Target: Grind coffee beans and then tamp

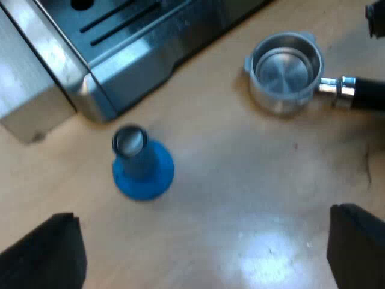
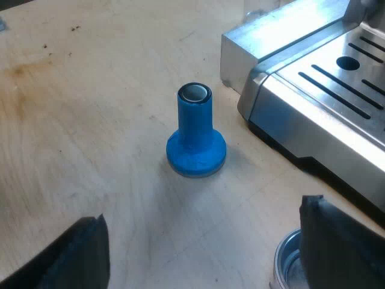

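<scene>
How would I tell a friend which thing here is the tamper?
Start at the steel espresso machine on the wooden table. Just off its corner stands the tamper, upright on its wide base. It is the only blue thing; the metal holder is silvery.

The tamper (image 2: 195, 141) is bright blue, with a silvery-grey cap. The holder (image 1: 286, 72) is shiny silver, its handle (image 1: 370, 93) black past a chrome collar. The machine (image 1: 138, 66) is brushed steel, its tray (image 2: 337, 78) striped with dark slots. The tabletop (image 2: 72, 108) is pale wood with a brownish stain and dark specks. My left claw (image 1: 198, 253) and right claw (image 2: 201, 250) are black.
</scene>
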### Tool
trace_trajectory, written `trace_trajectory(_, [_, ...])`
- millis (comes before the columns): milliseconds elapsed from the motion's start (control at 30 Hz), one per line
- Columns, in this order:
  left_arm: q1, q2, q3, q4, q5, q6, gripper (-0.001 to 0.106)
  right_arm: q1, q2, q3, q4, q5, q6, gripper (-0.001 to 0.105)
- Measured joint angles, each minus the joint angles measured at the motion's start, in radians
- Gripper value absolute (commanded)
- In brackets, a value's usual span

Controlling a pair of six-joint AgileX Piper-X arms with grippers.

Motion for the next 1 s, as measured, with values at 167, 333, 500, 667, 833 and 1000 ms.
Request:
trace_trajectory(167, [0.071,0.000,0.038,-0.076,0.023,0.000,0.083,0.000,0.000,0.000,0.000,0.000,0.000,0.068])
trace_trajectory(333, [0.177,0.000,0.079,-0.099,0.072,0.030,0.083,0.000,0.000,0.000,0.000,0.000,0.000,0.068])
trace_trajectory(500, [0.254,0.012,0.100,-0.160,0.104,0.055,0.083,0.000,0.000,0.000,0.000,0.000,0.000,0.068])
trace_trajectory(667, [0.302,0.076,0.124,-0.204,0.179,0.112,0.083,0.000,0.000,0.000,0.000,0.000,0.000,0.068])
trace_trajectory(833, [0.302,0.168,0.124,-0.249,0.185,0.123,0.083,0.000,0.000,0.000,0.000,0.000,0.000,0.068])
trace_trajectory(1000, [0.302,0.249,0.124,-0.303,0.183,0.125,0.083,0.000,0.000,0.000,0.000,0.000,0.000,0.068])
